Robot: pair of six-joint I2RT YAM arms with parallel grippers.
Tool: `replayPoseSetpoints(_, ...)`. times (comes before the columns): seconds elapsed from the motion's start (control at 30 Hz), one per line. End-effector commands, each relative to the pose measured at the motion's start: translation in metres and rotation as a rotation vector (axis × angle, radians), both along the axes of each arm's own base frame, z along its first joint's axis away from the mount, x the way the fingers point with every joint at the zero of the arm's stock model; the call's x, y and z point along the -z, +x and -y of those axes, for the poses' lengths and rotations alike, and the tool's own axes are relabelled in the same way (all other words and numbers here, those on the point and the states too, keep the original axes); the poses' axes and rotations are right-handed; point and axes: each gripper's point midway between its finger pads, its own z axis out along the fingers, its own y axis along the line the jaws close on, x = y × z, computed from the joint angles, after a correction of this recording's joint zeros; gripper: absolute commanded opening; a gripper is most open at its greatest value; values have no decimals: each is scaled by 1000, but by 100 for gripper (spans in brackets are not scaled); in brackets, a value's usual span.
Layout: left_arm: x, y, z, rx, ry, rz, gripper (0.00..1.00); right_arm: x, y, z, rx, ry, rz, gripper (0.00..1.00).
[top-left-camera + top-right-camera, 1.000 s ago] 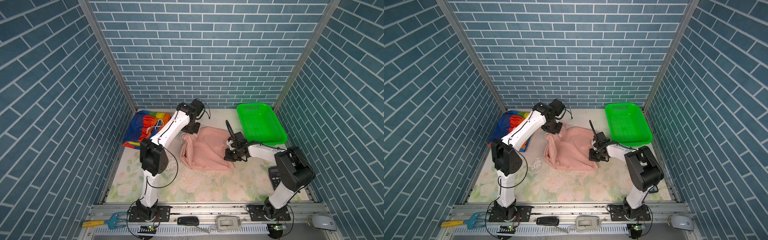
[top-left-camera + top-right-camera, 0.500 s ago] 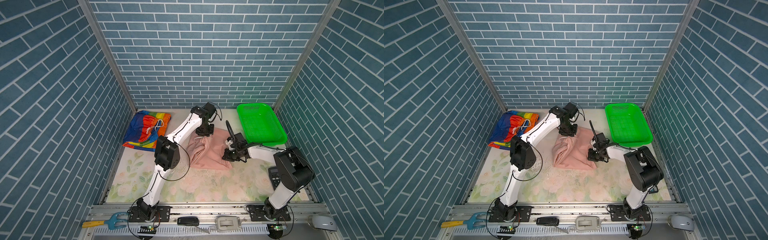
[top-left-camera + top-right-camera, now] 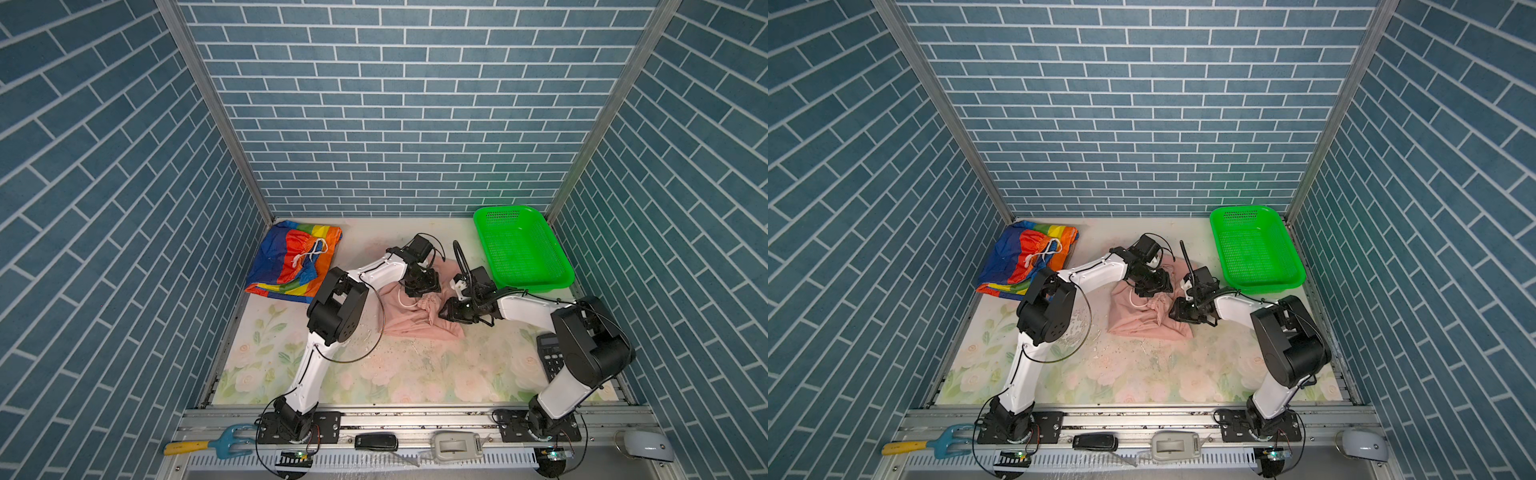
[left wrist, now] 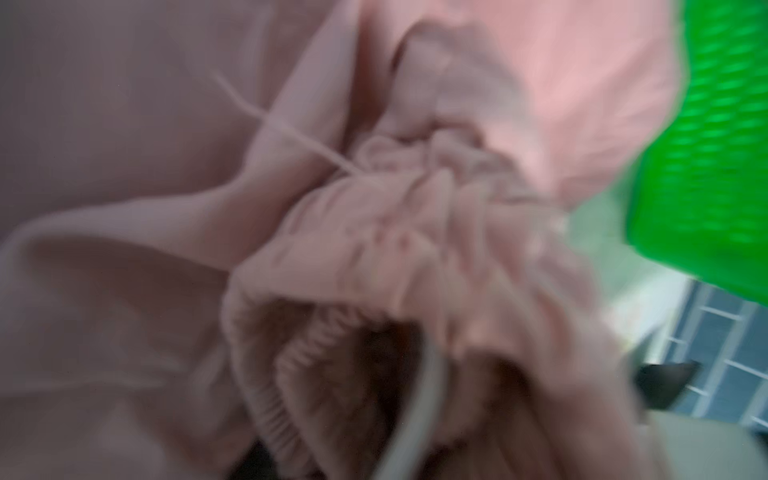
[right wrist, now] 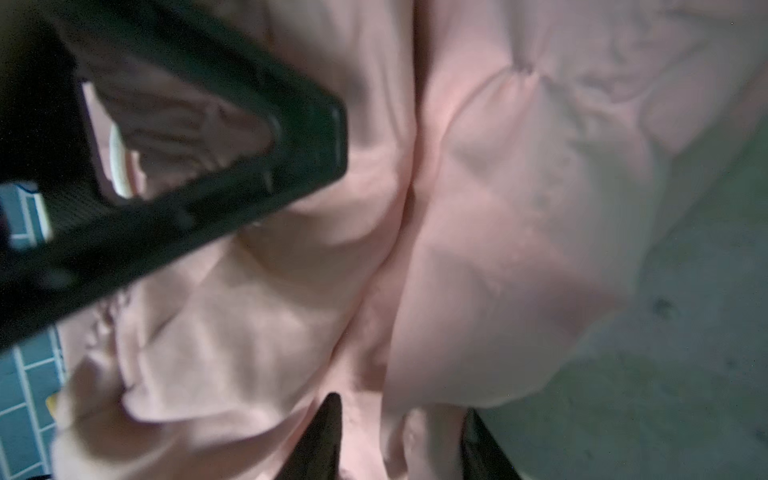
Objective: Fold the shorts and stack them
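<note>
The dusty pink shorts [image 3: 415, 320] [image 3: 1142, 320] lie bunched mid-table, waistband and white drawstring gathered on top. My left gripper [image 3: 422, 286] [image 3: 1154, 286] hangs just over that gathered waistband. Its wrist view is blurred and filled with pink cloth [image 4: 166, 124], so its jaws are hidden. My right gripper [image 3: 446, 312] [image 3: 1177, 311] [image 5: 403, 449] sits low at the pile's right edge. Its fingers stand apart, with a loose fold of the pink shorts [image 5: 519, 208] between them. The rainbow-striped shorts [image 3: 291, 257] [image 3: 1025, 257] lie at the back left.
A green mesh basket [image 3: 536, 286] [image 3: 1262, 284] [image 4: 715, 145] stands at the back right, just beyond the right gripper. A black calculator [image 3: 550, 357] lies beside the right arm. A blue garden fork and small devices rest on the front rail. Brick-pattern walls close three sides.
My left gripper has swept from the pink shorts' back left over to the right. The pink shorts are now narrower and bunched. The right gripper has barely moved.
</note>
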Motion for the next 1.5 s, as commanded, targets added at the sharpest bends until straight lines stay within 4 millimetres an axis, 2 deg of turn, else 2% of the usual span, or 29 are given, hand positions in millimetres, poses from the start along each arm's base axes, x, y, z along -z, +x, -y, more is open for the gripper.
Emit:
replayPoseSetpoints(0.0, -142, 20, 16, 29, -250, 314, 100, -20, -12, 26, 14, -114, 34, 62)
replayPoseSetpoints(0.03, -156, 19, 7, 22, -254, 357, 100, -28, -11, 33, 20, -146, 59, 66)
replayPoseSetpoints(0.07, -180, 16, -7, 2, -275, 418, 100, -37, -9, 40, 26, -180, 90, 71)
replayPoseSetpoints(0.13, -207, 12, -38, -61, -309, 510, 100, -53, -3, 49, 34, -233, 140, 84)
replayPoseSetpoints(0.17, -212, 11, -57, -102, -309, 543, 100, -61, 1, 50, 33, -248, 165, 90)
replayPoseSetpoints(0.23, -211, 7, -87, -166, -298, 568, 100, -71, 10, 48, 28, -297, 211, 98)
replayPoseSetpoints(0.3, -189, 3, -109, -215, -295, 536, 100, -76, 21, 35, 6, -329, 240, 98)
replayPoseSetpoints(0.4, -153, -1, -138, -315, -310, 449, 100, -74, 37, 5, -43, -389, 275, 99)
replayPoseSetpoints(0.53, -119, -5, -165, -415, -342, 384, 99, -57, 54, -23, -104, -509, 287, 99)
replayPoseSetpoints(0.67, -92, -12, -165, -420, -333, 317, 100, -36, 62, -34, -149, -592, 264, 99)
replayPoseSetpoints(0.8, -70, -16, -153, -450, -402, 259, 100, -19, 62, -22, -171, -675, 243, 99)
replayPoseSetpoints(0.9, -60, -19, -132, -435, -431, 222, 100, -21, 60, -4, -158, -719, 250, 98)
replayPoseSetpoints(1.0, -51, -23, -103, -386, -439, 202, 99, -23, 54, 13, -132, -714, 241, 98)
replayPoseSetpoints(1.1, -32, -31, -82, -372, -433, 145, 99, -24, 48, 30, -102, -710, 229, 98)
replayPoseSetpoints(1.3, 12, -44, -73, -379, -397, 89, 100, -29, 40, 59, -28, -660, 219, 98)
replayPoseSetpoints(1.37, 21, -45, -72, -379, -387, 79, 100, -33, 42, 68, -16, -661, 217, 98)
replayPoseSetpoints(1.47, 24, -43, -70, -379, -380, 81, 100, -37, 44, 83, -3, -679, 215, 98)
